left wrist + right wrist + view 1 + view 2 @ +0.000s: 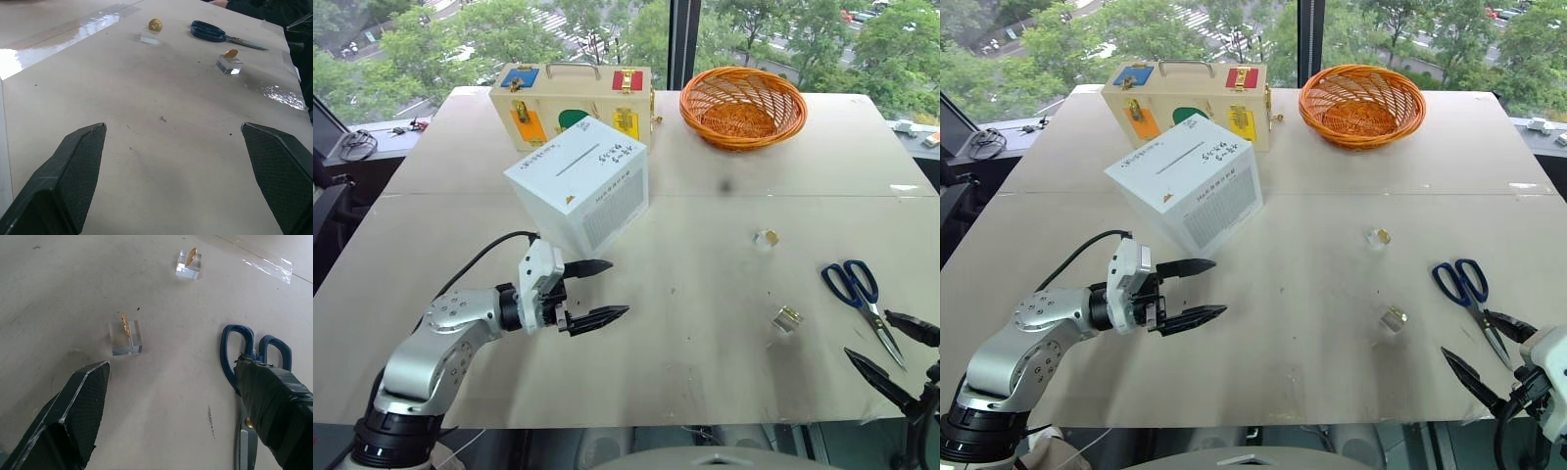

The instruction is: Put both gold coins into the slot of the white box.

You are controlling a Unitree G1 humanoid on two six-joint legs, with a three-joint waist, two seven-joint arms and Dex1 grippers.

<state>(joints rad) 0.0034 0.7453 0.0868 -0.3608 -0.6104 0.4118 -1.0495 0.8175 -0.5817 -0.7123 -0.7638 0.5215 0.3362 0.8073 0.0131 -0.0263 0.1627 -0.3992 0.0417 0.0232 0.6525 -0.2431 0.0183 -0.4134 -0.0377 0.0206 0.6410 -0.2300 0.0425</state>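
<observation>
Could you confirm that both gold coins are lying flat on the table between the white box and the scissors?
Not quite: the coins are not flat on the table. Each stands on edge in a small clear block, as the right wrist view shows. They do sit between the box and the scissors.

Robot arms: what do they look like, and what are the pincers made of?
The left arm is shiny silver metal with rounded joints, a black ring at its base, a white wrist block and a black cable looping over it. Each pincer, left and right, has two black, pointed fingers with a fine woven texture.
</observation>
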